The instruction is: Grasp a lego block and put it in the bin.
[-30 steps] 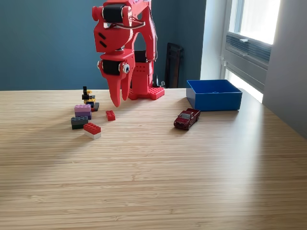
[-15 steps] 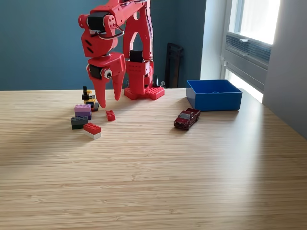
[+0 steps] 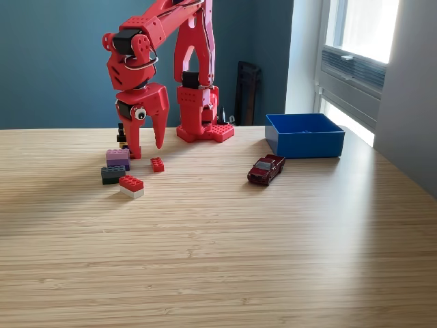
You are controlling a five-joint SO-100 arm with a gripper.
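While the hand hangs spread and empty over the lego cluster at the exterior view's left, the approach seems underway, needing a descent onto the small red block, far from the bin.

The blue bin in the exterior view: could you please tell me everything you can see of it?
The bin is a shallow rectangular box of plain blue, plastic-looking material with low upright walls and an open top. It sits flat on the wooden table at the exterior view's right, near the window. No contents are visible inside from this angle. Nothing touches it: the red toy car stands apart in front, and the claw is far off.
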